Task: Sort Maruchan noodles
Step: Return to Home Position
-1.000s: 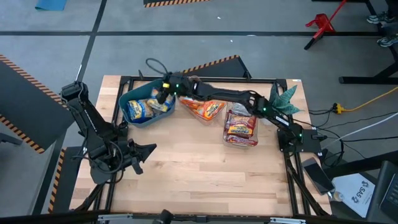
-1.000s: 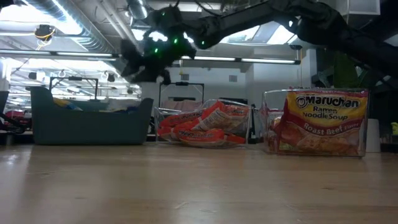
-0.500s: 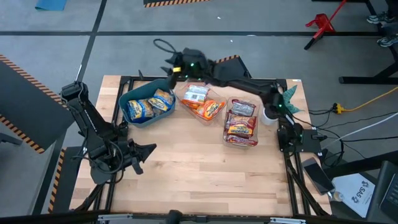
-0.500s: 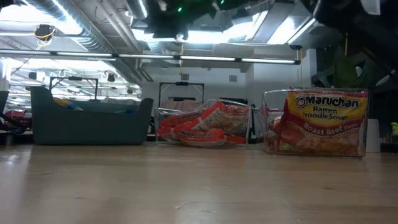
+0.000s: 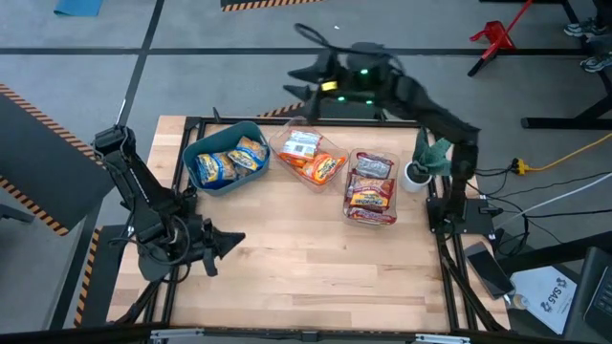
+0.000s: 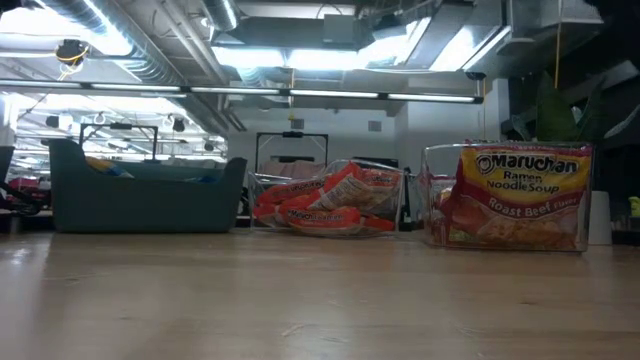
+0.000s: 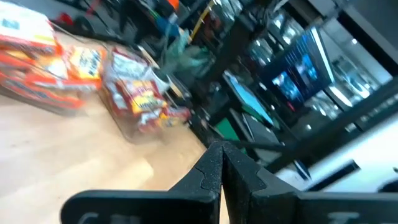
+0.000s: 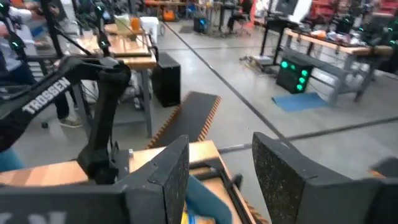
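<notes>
My right gripper [image 5: 304,80] hangs beyond the far edge of the wooden table [image 5: 287,272], fingers spread and empty; my left gripper [image 5: 228,240] is over the left part of the table, fingers pressed together; the Maruchan noodles [image 6: 520,195] line the far edge: blue packets [image 5: 228,161] in the teal bin [image 6: 140,205], orange packets [image 5: 316,167] and red packets [image 5: 371,196] in clear containers [image 6: 432,160]; grey concrete floor [image 5: 287,29] with striped tape [image 5: 29,100] surrounds the table.

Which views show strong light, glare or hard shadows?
Low view: ceiling lights glare brightly above the teal bin, which looks dark. High view: even light, only soft shadows on the table; green lamps glow on the right arm.
</notes>
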{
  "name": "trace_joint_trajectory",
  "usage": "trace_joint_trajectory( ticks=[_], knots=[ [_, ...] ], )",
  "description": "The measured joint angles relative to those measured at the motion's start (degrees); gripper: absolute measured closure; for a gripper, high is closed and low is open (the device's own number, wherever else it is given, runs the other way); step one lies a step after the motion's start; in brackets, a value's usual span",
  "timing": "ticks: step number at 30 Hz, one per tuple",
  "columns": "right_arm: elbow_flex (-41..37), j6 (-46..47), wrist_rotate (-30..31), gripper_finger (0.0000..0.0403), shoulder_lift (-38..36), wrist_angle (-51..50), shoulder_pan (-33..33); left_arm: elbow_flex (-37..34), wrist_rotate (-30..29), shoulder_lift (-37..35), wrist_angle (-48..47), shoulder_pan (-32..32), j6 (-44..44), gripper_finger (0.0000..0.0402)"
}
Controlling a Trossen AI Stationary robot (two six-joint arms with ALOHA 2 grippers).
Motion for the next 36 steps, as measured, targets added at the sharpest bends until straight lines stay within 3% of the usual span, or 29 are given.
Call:
trace_joint_trajectory(
  ticks=[6,9,11,16,19,24,30,32,36],
  knots=[
    [-0.1,-0.2,6.4,0.0242,-6.2,-10.0,0.0,0.0,3.5,0.0,-0.9,0.0,-0.3,0.0401],
    [-0.1,0.0,3.5,0.0242,-9.2,-12.3,-0.1,0.0,2.0,0.0,-0.7,1.1,-2.3,0.0401],
    [-0.1,1.3,-0.2,0.0242,-10.9,-13.6,0.0,0.0,3.9,0.0,0.6,2.3,-1.4,0.0401],
    [-0.1,4.6,-9.0,0.0242,-14.4,-19.7,-0.9,0.0,16.8,0.0,10.6,6.6,9.6,0.0401],
    [-0.1,6.0,-11.2,0.0242,-17.1,-24.4,-1.7,0.0,26.9,0.0,18.7,11.5,19.7,0.0401],
    [-0.1,6.5,-10.6,0.0242,-22.4,-29.6,-1.4,0.0,46.3,0.0,31.6,21.4,34.7,0.0401],
    [-3.4,9.1,-6.3,0.0242,-31.4,-32.1,-1.4,0.0,65.0,-2.2,33.0,32.8,36.1,0.0401],
    [-6.9,10.3,-4.7,0.0242,-35.6,-31.9,-1.4,-0.1,68.1,-4.9,31.2,36.3,35.9,0.0401],
    [-19.1,12.8,-3.7,0.0242,-45.4,-28.7,-1.5,-0.1,66.2,-14.0,22.3,40.9,38.4,0.0401]
  ],
)
